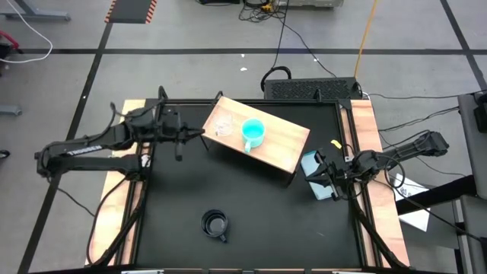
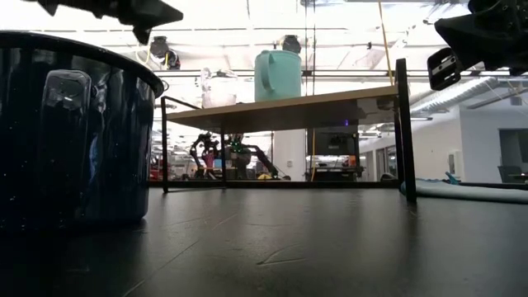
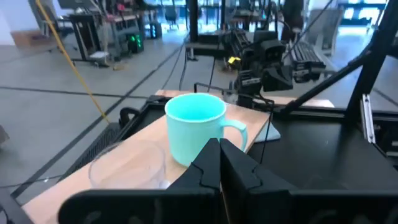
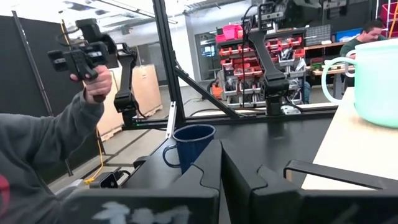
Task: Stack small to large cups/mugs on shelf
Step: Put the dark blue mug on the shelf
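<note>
A: Where do things stand around the shelf (image 1: pixel 285 148)?

B: The clear cup (image 1: pixel 221 125) and the turquoise mug (image 1: pixel 253 132) sit side by side on the shelf, not nested. The black mug (image 1: pixel 216 224) is down on the bench (image 1: pixel 266 221), well clear of the shelf, toward the near edge.

A: And the arms?

B: The left end effector (image 1: pixel 199 135) hangs just off the shelf's corner by the clear cup, fingers pressed together, holding nothing. The right end effector (image 1: pixel 326 173) is at the shelf's opposite end, over a light-blue item (image 1: pixel 310 165), also pinched together and empty.

A: Risks?

B: I'd guess the left one, so near that corner, could clip the light clear cup and tip it off the shelf. The turquoise mug's handle may also foul a grasp.
</note>
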`<state>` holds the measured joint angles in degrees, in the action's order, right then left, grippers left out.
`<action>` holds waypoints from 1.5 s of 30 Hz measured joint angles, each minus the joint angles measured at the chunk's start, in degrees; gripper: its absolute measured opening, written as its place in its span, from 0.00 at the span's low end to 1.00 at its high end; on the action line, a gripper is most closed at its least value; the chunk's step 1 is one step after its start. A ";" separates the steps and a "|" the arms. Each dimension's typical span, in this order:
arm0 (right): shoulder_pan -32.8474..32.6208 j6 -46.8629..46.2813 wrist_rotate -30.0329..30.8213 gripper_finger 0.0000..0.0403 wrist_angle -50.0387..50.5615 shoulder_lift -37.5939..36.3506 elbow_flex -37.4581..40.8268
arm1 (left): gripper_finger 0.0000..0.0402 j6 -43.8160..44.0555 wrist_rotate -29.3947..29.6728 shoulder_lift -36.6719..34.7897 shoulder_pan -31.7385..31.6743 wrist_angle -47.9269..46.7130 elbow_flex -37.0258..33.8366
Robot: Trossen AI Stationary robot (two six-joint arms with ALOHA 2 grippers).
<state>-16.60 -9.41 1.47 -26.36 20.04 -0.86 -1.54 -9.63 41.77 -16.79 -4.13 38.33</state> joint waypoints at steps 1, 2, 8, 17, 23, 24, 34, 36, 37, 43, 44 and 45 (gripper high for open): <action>0.00 0.02 0.01 0.00 0.01 0.01 0.00 | 0.00 0.25 -0.02 -1.00 -0.03 1.29 -1.92; 0.00 0.06 0.01 0.00 0.01 0.01 0.02 | 0.00 0.59 -0.03 -1.98 -0.01 2.14 -3.74; 0.00 0.73 0.01 0.00 0.01 0.01 0.00 | 0.00 2.34 -0.06 -4.89 1.01 13.80 -15.24; 0.00 1.53 0.01 0.00 0.03 0.03 0.00 | 0.00 1.64 -1.44 -5.10 2.73 30.47 -29.49; 0.00 1.55 0.01 0.00 0.03 0.03 0.01 | 0.00 1.88 -3.79 -5.10 2.73 37.69 -35.21; 0.00 1.55 0.01 0.00 0.03 0.03 0.01 | 0.00 1.83 -3.92 -5.10 2.73 38.52 -35.90; 0.00 3.01 0.01 0.00 0.03 0.03 0.02 | 0.00 -0.97 -10.17 -5.10 2.75 41.22 -37.80; 0.00 3.03 0.01 0.00 0.03 0.03 0.02 | 0.00 -0.91 -11.59 -5.12 2.75 44.37 -37.80; 0.00 3.02 0.01 0.00 0.03 0.03 0.01 | 0.00 -0.89 -12.00 -5.12 2.85 45.91 -37.80; 0.00 2.65 0.01 0.00 0.03 0.03 0.02 | 0.00 -1.24 -12.33 -5.21 5.19 53.92 -37.76; 0.00 2.64 0.01 0.00 0.03 0.03 0.01 | 0.00 -1.25 -12.30 -5.21 5.78 54.28 -37.75; 0.00 2.63 0.01 0.00 0.03 0.03 0.00 | 0.00 -1.25 -12.23 -5.21 6.40 54.29 -37.64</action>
<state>-16.60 -6.78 1.48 -26.33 20.08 -0.86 -2.79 -21.87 36.56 -10.39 50.16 0.69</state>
